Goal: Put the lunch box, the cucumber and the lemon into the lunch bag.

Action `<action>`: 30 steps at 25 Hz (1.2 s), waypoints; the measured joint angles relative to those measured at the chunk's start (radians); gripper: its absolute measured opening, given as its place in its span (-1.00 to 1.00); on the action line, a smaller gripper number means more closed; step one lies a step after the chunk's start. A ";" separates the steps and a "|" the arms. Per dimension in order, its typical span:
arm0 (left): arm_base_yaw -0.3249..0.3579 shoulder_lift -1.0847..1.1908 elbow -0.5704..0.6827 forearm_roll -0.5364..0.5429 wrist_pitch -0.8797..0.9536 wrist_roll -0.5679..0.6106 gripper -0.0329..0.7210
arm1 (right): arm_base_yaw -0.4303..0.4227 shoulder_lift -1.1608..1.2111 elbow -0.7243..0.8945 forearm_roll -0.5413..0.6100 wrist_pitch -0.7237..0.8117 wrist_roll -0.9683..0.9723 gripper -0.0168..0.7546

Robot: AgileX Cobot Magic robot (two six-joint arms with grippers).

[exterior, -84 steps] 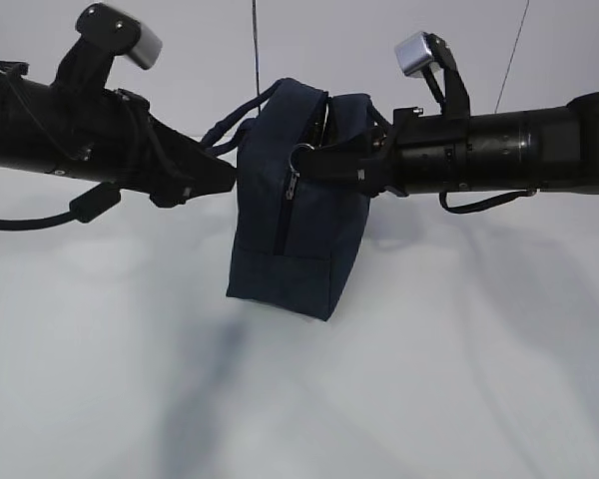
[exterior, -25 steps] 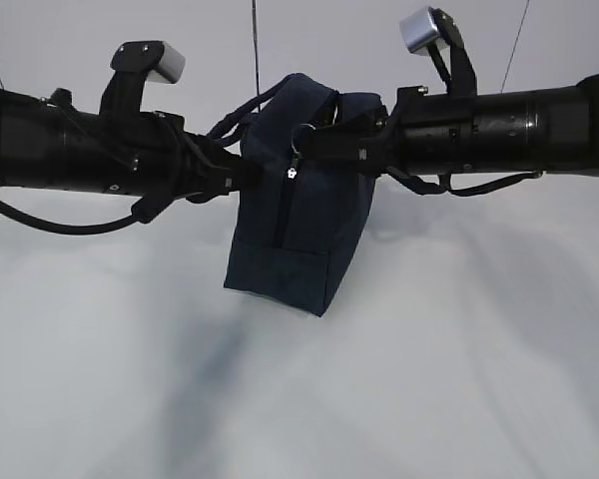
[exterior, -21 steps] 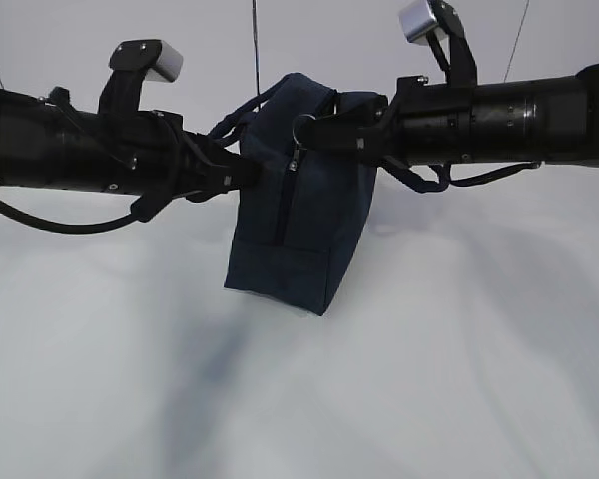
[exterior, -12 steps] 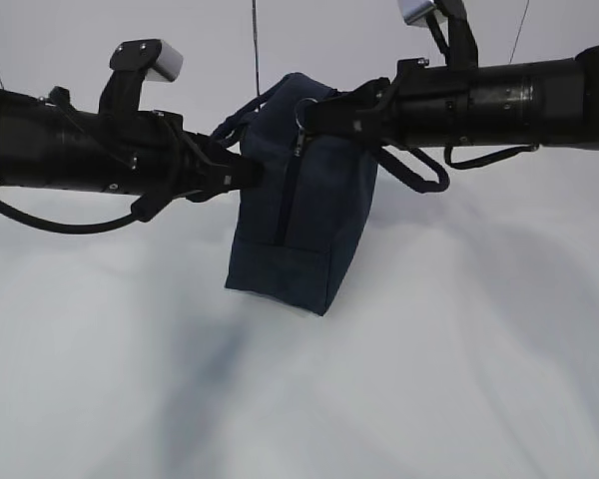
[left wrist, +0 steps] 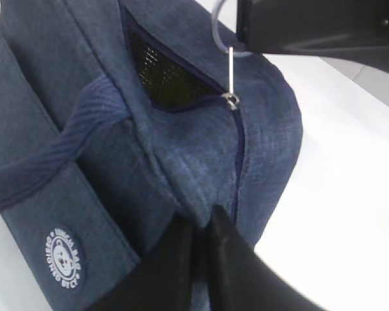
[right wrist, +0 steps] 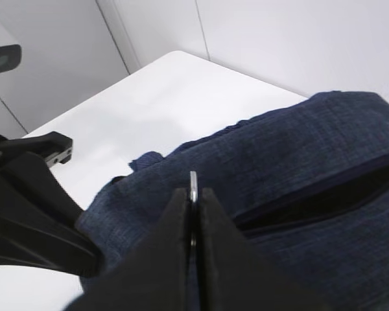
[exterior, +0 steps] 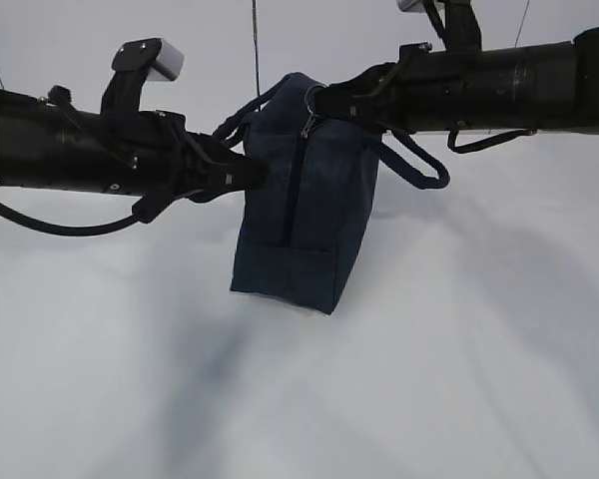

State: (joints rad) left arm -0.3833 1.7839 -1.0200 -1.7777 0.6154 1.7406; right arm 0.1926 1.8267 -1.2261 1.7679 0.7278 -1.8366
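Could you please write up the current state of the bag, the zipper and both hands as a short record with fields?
Lunch bag: dark navy, upright on the white table, one handle hanging loose on its right side.
Zipper: partly open near the top; dark mesh lining shows in the gap in the left wrist view.
Ring pull: silver, pinched edge-on.
Left hand: shut on a fold of the bag's fabric beside the zipper.
Right hand: shut on the ring pull.
Lunch box, cucumber, lemon: not in view.

I read this as a lab test cell: bare white table (exterior: 429, 379), plain white wall panels (right wrist: 279, 45) (thin cables (exterior: 255, 45) hanging behind).
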 joint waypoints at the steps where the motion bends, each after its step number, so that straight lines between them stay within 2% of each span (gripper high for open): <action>1: 0.000 0.000 0.000 0.010 0.002 -0.008 -0.92 | 0.000 0.000 0.000 0.000 -0.002 0.000 -0.96; 21: 0.000 0.000 0.048 0.024 0.088 -0.066 -0.92 | 0.012 0.000 -0.050 -0.022 -0.053 0.000 -0.96; 30: 0.000 0.000 0.056 0.106 0.121 -0.100 -0.93 | 0.008 0.000 -0.066 0.009 -0.155 -0.026 -0.96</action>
State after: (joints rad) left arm -0.3833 1.7839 -0.9642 -1.6717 0.7368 1.6407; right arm 0.2008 1.8267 -1.2923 1.7769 0.5731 -1.8625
